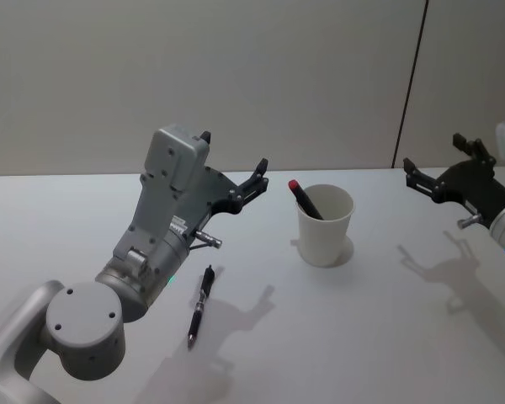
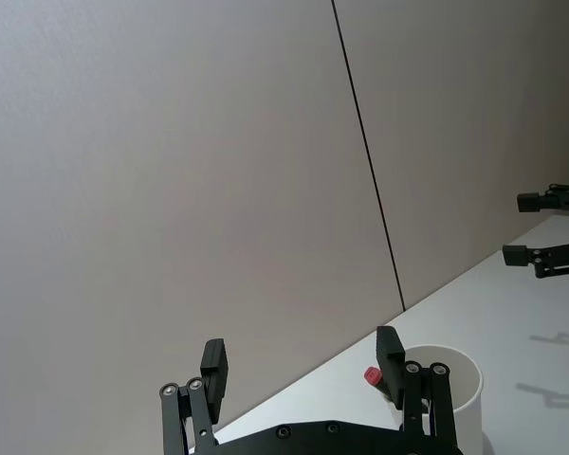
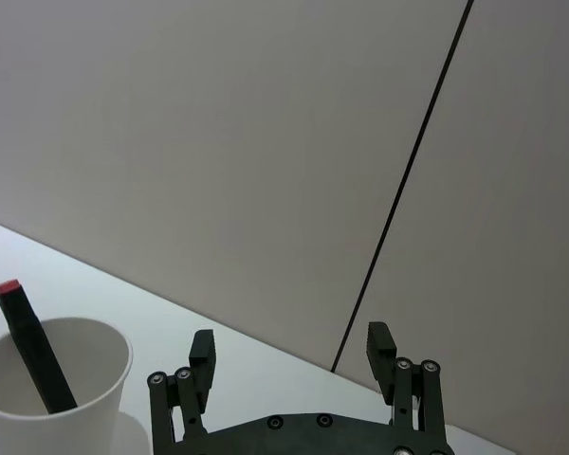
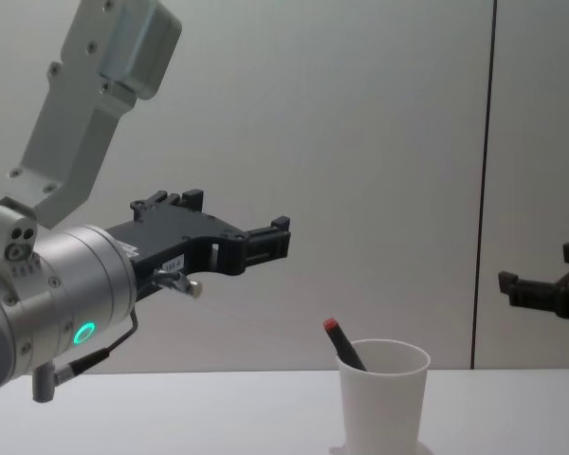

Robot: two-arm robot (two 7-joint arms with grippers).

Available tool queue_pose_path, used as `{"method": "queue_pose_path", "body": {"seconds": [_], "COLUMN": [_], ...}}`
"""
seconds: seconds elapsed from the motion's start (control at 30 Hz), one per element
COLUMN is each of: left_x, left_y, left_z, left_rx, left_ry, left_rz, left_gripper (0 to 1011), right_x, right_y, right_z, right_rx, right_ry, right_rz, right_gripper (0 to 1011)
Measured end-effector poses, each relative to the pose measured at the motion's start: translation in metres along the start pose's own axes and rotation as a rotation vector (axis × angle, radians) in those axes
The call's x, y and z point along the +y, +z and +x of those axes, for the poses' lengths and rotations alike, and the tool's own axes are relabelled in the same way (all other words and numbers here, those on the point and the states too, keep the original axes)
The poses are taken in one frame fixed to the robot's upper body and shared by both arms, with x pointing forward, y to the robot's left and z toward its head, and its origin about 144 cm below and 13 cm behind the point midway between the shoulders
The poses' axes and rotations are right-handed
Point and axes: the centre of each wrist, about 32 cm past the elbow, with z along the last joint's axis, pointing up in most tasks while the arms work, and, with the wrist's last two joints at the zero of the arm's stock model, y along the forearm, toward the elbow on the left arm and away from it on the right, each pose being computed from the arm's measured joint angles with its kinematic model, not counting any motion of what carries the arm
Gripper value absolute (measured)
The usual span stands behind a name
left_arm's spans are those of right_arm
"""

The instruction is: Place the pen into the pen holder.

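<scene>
Pen (image 1: 200, 305): flat on table (image 1: 387, 337), long axis near-to-far, tip toward robot. Pen holder (image 1: 326, 240): upright, red-capped pen (image 1: 305, 199) leaning inside. Left gripper (image 2: 302, 353), right gripper (image 3: 290, 339): fingers apart, empty.

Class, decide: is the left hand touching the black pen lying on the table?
Apart. In the head view the left hand is open and raised, while the black pen lies on the table, well clear of it.

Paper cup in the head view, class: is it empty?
No, a red-capped black pen leans inside the white paper cup.
</scene>
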Motion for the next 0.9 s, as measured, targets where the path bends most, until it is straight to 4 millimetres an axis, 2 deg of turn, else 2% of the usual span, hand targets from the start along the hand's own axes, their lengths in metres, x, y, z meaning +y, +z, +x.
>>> {"method": "queue_pose_path", "body": {"seconds": [0.9], "left_x": [0.000], "left_y": [0.000], "left_z": [0.000], "left_rx": [0.000], "left_ry": [0.000], "left_rz": [0.000], "left_gripper": [1004], "right_x": [-0.027], "right_y": [-0.004], "right_z": [0.006], "right_rx": [0.006], "right_ry": [0.016], "right_rz": [-0.053], "right_gripper": [1001]}}
